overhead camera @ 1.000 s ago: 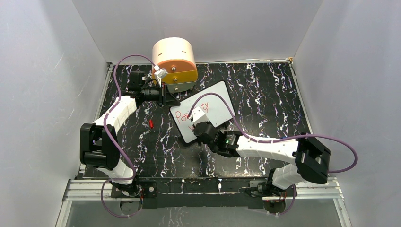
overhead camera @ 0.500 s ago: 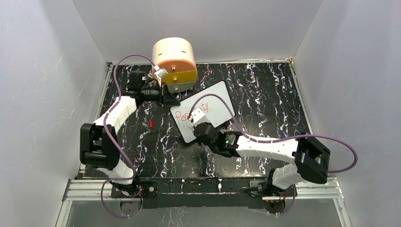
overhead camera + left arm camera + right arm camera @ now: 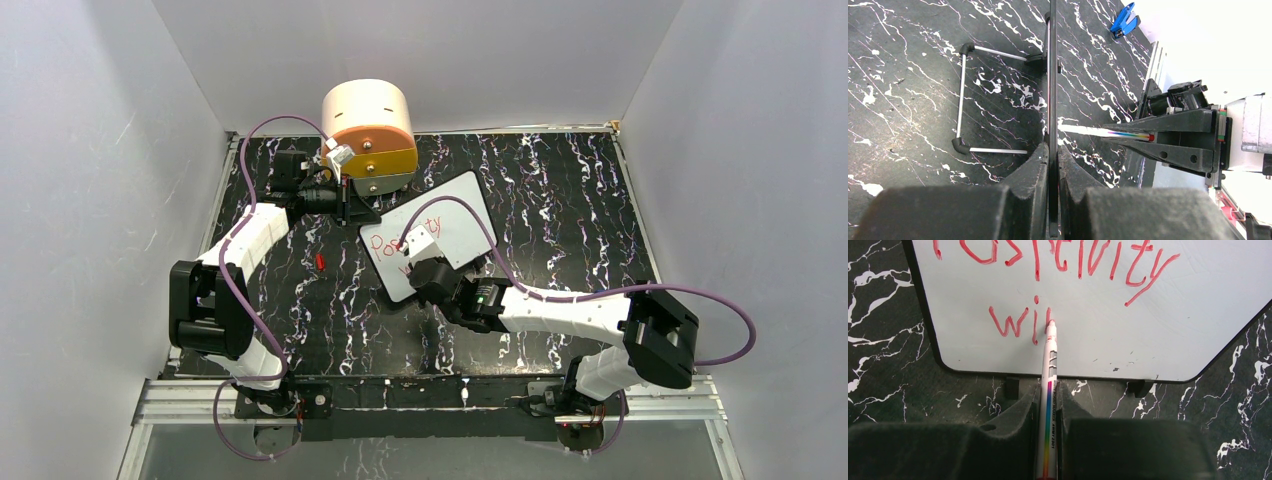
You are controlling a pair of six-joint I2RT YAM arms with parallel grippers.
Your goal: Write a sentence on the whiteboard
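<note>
The whiteboard [image 3: 466, 214] stands tilted on the black marbled table; its face [image 3: 1098, 340] fills the right wrist view. The red sentence [image 3: 1058, 257] reads "Positivity", and below it stand "wi" and a fresh stroke [image 3: 1018, 322]. My right gripper [image 3: 1048, 395] is shut on a white marker [image 3: 1049, 365] with a rainbow stripe, its red tip touching the board beside the "wi". In the left wrist view the board [image 3: 1053, 75] shows edge-on, with my left gripper [image 3: 1053, 157] shut on its rim. Seen from above, the left gripper [image 3: 352, 208] holds the board's far left corner.
A round cream and orange drawer unit [image 3: 368, 125] stands behind the board, close to the left gripper. A small red cap [image 3: 320, 261] lies left of the board. A wire stand [image 3: 962, 95] sits behind the board, and a blue clip [image 3: 1124, 20] lies farther off.
</note>
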